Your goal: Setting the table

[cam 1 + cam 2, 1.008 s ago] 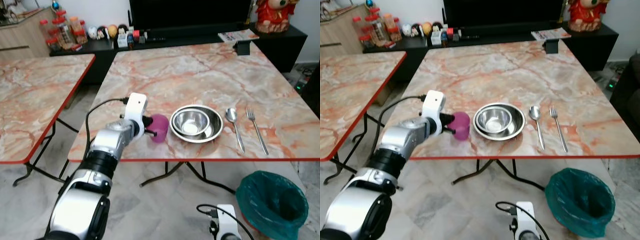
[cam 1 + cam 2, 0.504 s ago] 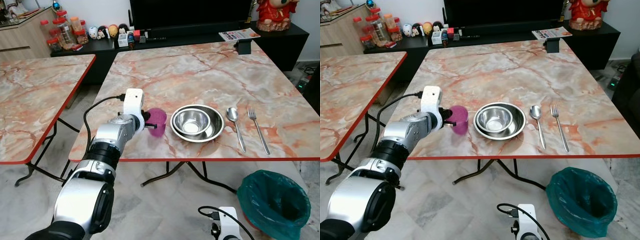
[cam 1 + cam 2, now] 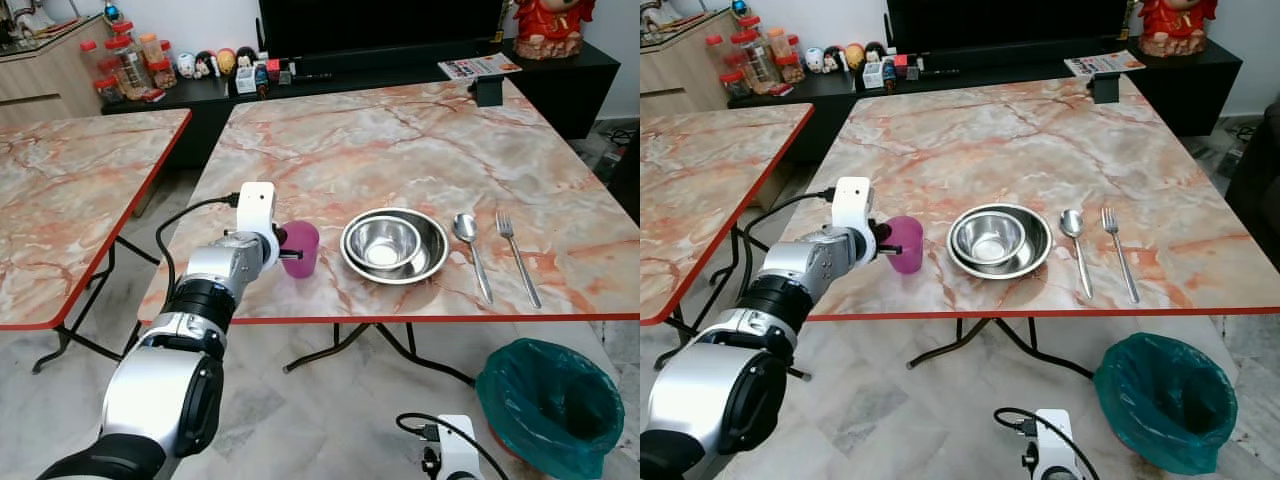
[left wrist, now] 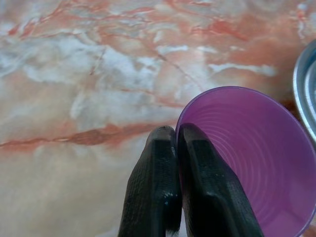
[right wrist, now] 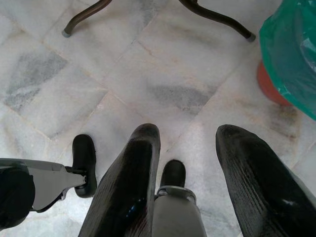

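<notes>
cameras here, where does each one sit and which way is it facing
Left and right eye views: on the head, looking forward and down at the marble table; left arm shows.
Left wrist view: along the left gripper, pinched on the rim of the purple cup.
Right wrist view: down at the tiled floor past the open right gripper.
Shared: eye and left wrist views show the cup and steel bowls.
</notes>
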Motion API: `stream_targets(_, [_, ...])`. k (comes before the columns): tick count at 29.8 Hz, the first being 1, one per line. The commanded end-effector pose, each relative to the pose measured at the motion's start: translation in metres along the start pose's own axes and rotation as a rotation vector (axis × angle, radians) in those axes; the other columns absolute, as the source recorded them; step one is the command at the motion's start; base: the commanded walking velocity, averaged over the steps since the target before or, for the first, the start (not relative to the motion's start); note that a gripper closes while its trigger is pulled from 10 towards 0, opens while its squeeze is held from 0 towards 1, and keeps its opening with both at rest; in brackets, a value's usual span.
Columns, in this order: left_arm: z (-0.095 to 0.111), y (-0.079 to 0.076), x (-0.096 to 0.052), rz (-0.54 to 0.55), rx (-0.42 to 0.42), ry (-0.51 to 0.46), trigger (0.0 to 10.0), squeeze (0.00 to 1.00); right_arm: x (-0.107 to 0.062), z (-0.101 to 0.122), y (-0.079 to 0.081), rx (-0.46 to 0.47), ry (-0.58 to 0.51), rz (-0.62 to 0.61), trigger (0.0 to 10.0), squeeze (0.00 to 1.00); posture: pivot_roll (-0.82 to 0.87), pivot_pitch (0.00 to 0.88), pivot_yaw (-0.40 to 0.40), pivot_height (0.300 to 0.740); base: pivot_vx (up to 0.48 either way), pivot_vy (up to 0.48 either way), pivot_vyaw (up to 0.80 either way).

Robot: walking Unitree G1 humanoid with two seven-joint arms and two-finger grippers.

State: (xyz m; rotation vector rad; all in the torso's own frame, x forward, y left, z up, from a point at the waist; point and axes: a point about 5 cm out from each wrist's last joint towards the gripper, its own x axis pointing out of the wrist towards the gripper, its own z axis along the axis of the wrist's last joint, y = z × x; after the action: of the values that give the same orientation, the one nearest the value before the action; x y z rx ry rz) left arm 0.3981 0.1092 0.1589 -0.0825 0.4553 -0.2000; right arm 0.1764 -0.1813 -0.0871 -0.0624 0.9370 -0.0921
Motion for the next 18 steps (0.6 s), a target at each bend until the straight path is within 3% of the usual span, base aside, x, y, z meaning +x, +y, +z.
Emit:
stream_targets(1, [0.0084, 0.0065, -0.0011, 0.031, 0.001, -0.019, 10.0, 0.00, -0.0001, 0.0000, 0.0038, 0.007, 0.000, 0.007, 10.0, 0.00, 0.04, 0.000, 0.142, 0.740, 0.000, 0.000, 0.00])
stream_targets(10, [0.0065, 0.0029, 0.0001, 0.007, -0.038, -0.010, 10.0, 0.00, 0.0003, 0.0017, 0.0045, 0.007, -0.003, 0.008, 10.0, 0.00, 0.04, 0.000, 0.142, 0.740, 0.000, 0.000, 0.00])
stream_targets(11, [0.0066, 0.0021, 0.0003, 0.003, -0.044, -0.009, 10.0, 0.04, 0.0003, 0.0019, 0.0044, 0.008, -0.004, 0.007, 10.0, 0.00, 0.04, 0.000, 0.141, 0.740, 0.000, 0.000, 0.00])
stream_targets(12, [0.0069, 0.0014, 0.0004, -0.003, -0.053, -0.010, 10.0, 0.39, 0.0004, 0.0020, 0.0044, 0.008, -0.004, 0.007, 10.0, 0.00, 0.04, 0.000, 0.141, 0.740, 0.000, 0.000, 0.00])
stream_targets(14, [0.0074, 0.0011, 0.0005, -0.005, -0.069, -0.012, 10.0, 0.41, 0.0004, 0.0020, 0.0043, 0.008, -0.004, 0.006, 10.0, 0.00, 0.04, 0.000, 0.142, 0.740, 0.000, 0.000, 0.00])
stream_targets(15, [0.0081, 0.0016, 0.0005, -0.002, -0.072, -0.013, 10.0, 1.00, 0.0004, 0.0019, 0.0039, 0.007, -0.003, 0.006, 10.0, 0.00, 0.04, 0.000, 0.140, 0.740, 0.000, 0.000, 0.00])
stream_targets(18, [0.0091, 0.0020, 0.0004, -0.001, -0.075, -0.015, 10.0, 1.00, 0.0004, 0.0020, 0.0037, 0.007, -0.002, 0.005, 10.0, 0.00, 0.04, 0.000, 0.138, 0.740, 0.000, 0.000, 0.00])
